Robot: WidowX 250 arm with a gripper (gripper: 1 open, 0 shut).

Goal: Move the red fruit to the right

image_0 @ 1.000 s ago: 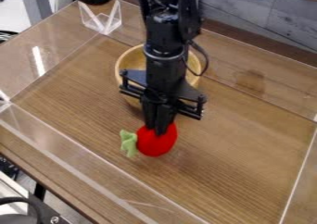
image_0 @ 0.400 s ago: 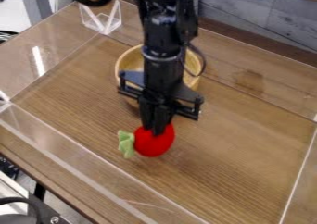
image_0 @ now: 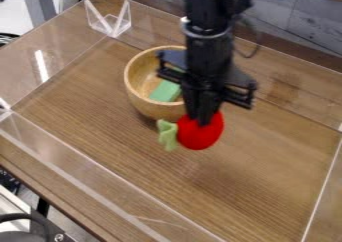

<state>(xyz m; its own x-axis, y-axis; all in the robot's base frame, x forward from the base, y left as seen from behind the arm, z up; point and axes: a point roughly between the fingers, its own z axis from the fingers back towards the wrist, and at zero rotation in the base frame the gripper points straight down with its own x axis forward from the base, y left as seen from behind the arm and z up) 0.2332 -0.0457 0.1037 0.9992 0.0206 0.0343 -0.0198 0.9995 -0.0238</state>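
The red fruit [image_0: 202, 133] is a small round bright red toy with a light green leafy part [image_0: 167, 135] sticking out on its left. My gripper [image_0: 201, 117] points straight down and is shut on the red fruit from above, holding it a little above the wooden table [image_0: 94, 136]. The black arm rises from it toward the top of the picture. The fruit hangs just right of the wooden bowl [image_0: 144, 86].
The wooden bowl holds a flat green block [image_0: 166, 90]. Clear plastic walls [image_0: 40, 61] ring the table on all sides. Bare wood lies to the right and in front of the fruit.
The gripper has lifted the red fruit off the table and carried it right and toward the back, from in front of the bowl to the bowl's right side.
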